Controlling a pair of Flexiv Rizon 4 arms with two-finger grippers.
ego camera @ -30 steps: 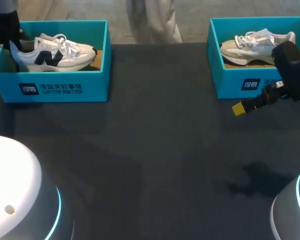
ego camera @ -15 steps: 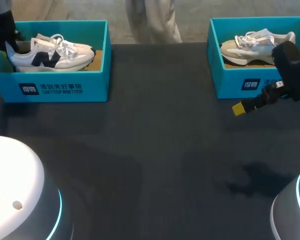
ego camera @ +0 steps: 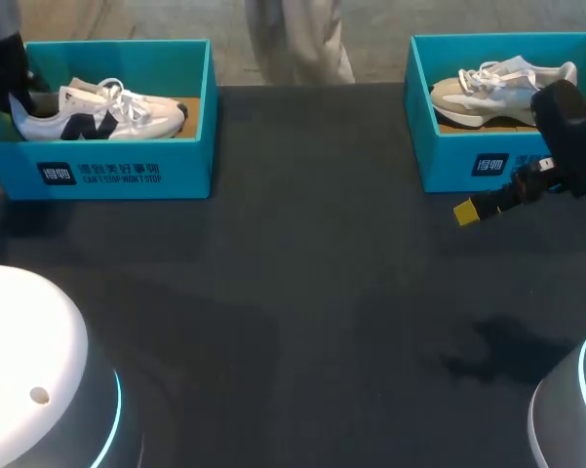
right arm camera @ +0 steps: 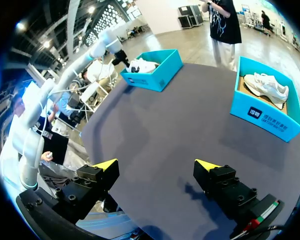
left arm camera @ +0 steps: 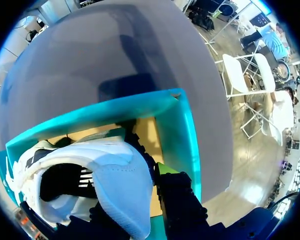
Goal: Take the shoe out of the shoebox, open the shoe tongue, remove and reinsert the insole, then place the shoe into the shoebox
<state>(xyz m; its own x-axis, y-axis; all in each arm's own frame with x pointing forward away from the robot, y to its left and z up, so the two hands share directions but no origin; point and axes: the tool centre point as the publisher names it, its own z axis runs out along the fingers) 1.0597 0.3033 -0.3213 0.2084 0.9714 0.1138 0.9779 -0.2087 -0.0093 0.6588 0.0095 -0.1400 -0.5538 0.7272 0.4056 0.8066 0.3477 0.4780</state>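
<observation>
Since the earlier frame the shoe [ego camera: 97, 109] has sunk flatter into the shoebox [ego camera: 127, 174] at upper left, its long axis across the frame, heel at our left hand [ego camera: 10, 86]. Whether that hand clamps the heel we cannot tell. Our right hand [right arm camera: 157, 165], spread apart, hangs over the table [ego camera: 302, 292] at far right.

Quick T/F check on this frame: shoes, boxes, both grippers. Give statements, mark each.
1. Both shoes lie in shoeboxes. True: left shoe in left shoebox, right shoe in right shoebox.
2. The right gripper holds a shoe. False: it is open and empty, in front of the right shoebox.
3. The left gripper is at the left shoe's heel. True.
4. The left shoebox holds two shoes. False: one.
</observation>
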